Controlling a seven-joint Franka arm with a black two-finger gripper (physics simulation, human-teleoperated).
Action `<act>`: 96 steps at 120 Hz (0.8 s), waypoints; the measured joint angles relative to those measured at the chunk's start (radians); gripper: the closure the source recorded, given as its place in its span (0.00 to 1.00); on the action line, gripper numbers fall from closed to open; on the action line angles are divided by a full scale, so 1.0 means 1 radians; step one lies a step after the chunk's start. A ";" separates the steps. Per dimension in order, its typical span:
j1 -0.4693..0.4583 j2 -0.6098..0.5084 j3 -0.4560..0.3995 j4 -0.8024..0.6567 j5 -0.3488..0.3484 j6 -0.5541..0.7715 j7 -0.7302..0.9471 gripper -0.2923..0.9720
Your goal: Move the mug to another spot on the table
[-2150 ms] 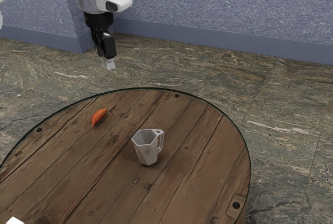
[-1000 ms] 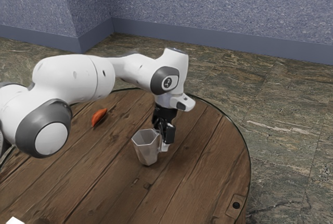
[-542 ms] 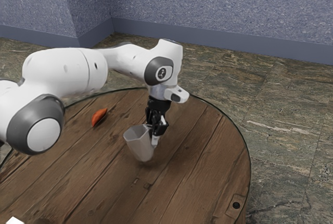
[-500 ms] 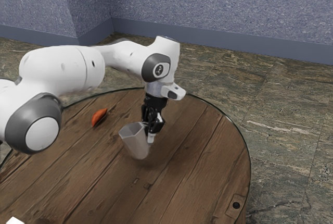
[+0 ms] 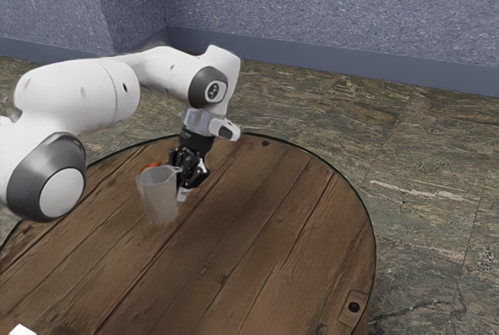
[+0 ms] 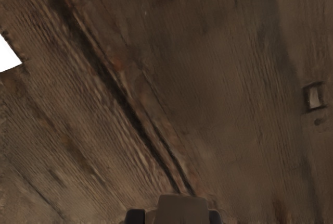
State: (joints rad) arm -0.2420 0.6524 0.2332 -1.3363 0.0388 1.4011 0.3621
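The black fingers (image 5: 189, 179) are closed down narrow on the handle side of the pale grey faceted mug (image 5: 159, 193), pinching it from two sides, so the mug hangs off them toward the exterior view's left with its open mouth up and its body close to upright. It sits over the far left part of the round counter of dark wooden planks (image 5: 273, 241). Whether its base is touching the planks or riding just above them cannot be told from this angle. In the wrist view a blurred grey shape at the lower edge is the mug (image 6: 177, 209) directly under the hand, with bare planks (image 6: 208, 104) spread out beyond it. The relation that matters for the coming move is what lies past the mug: a small orange object (image 5: 150, 169) peeks out just behind its rim, on the side away from the fingers. Judging from that, carrying on in the same line risks crowding or knocking the orange object, so a set-down probably wants a straight descent onto open wood, keeping the mug's axis vertical so that the base lands flat before the fingers part.
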 joint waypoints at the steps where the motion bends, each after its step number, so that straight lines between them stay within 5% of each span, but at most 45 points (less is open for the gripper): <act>1: 0.001 0.002 0.001 0.001 0.000 0.000 -0.001 0.83; 96: 0.020 0.127 0.018 0.007 -0.059 0.212 -0.133 0.79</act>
State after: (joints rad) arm -0.2224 0.7798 0.2514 -1.3291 -0.0205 1.6131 0.2293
